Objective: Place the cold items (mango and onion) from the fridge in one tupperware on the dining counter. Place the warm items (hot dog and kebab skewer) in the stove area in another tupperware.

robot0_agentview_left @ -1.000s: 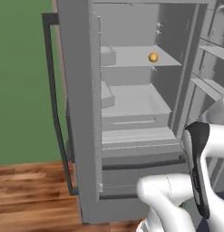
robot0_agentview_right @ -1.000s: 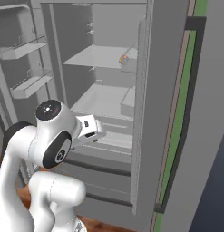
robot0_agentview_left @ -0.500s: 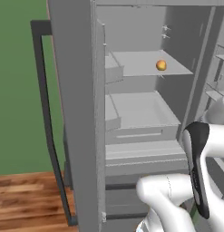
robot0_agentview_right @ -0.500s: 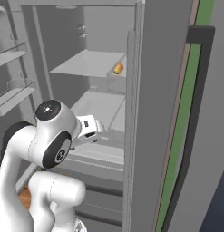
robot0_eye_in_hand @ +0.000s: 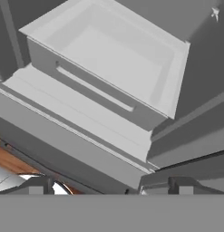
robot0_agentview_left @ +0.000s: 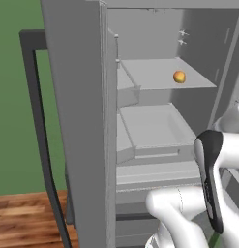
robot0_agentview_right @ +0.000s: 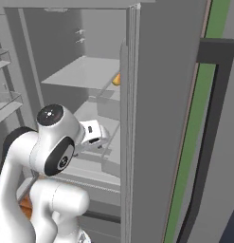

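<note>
- Both base views now sit closer to the open grey fridge (robot0_agentview_left: 155,145) than a second ago, since the base has driven in; the fruit itself keeps its place.
- Small round orange-yellow mango (robot0_agentview_left: 179,76) lies on the upper shelf (robot0_agentview_left: 159,72).
- Claw (robot0_eye_in_hand: 109,186) is released, holding nothing.
- Judgement: lift and reach up to the shelf.
- Hand view shows an empty pale drawer (robot0_eye_in_hand: 109,59); the right base view half-hides the mango behind the door edge.

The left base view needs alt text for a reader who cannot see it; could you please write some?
An open grey fridge with a small orange-yellow fruit sitting alone on its upper shelf, above a drawer. The robot's white arm rises at lower right; a green wall and wooden floor lie left.
</note>
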